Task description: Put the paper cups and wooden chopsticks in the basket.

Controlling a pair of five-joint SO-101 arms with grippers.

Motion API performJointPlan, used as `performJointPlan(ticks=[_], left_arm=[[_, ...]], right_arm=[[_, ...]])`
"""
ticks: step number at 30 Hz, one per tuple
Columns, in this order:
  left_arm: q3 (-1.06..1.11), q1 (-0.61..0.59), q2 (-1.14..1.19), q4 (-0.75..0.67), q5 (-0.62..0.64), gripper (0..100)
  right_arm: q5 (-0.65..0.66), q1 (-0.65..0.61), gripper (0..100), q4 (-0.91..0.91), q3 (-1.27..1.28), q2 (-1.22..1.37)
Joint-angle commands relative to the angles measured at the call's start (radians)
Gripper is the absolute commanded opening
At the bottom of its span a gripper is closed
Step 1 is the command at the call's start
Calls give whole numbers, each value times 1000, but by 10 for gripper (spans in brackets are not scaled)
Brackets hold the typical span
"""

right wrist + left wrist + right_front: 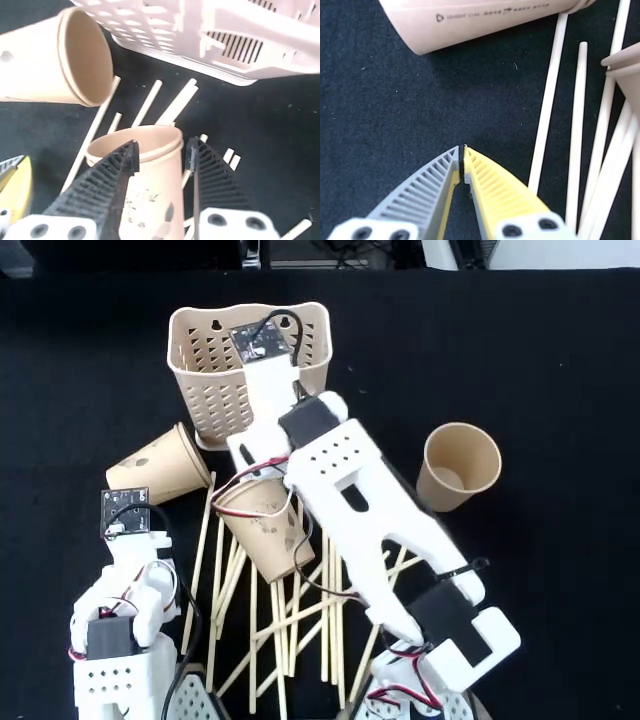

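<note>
Hovering right jaws parted over patterned cup (150, 180) | left jaws closed | lettered cup (485, 20) illegible

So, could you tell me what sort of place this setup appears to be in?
Probably a robotics lab or hobby bench: a table under black cloth, two small white robot arms, and a basket, paper cups and chopsticks laid out.

Bright, even light falls on the black tabletop (560, 390), which swallows nearly every shadow. The right arm (350, 480) glares at centre; the basket (200, 55) washes out pale in the right wrist view; the upright paper cup (458, 465) is shaded inside.
</note>
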Motion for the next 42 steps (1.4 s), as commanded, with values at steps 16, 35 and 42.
performJointPlan(ticks=[16,35,42], left_arm=[[16,10,-8,15,-6,34],[16,5,-8,15,-6,34],[16,5,-8,15,-8,34]], right_arm=[[-129,-38,171,181,-240,229],[161,-40,169,402,-335,214],[580,-40,170,416,-318,44]])
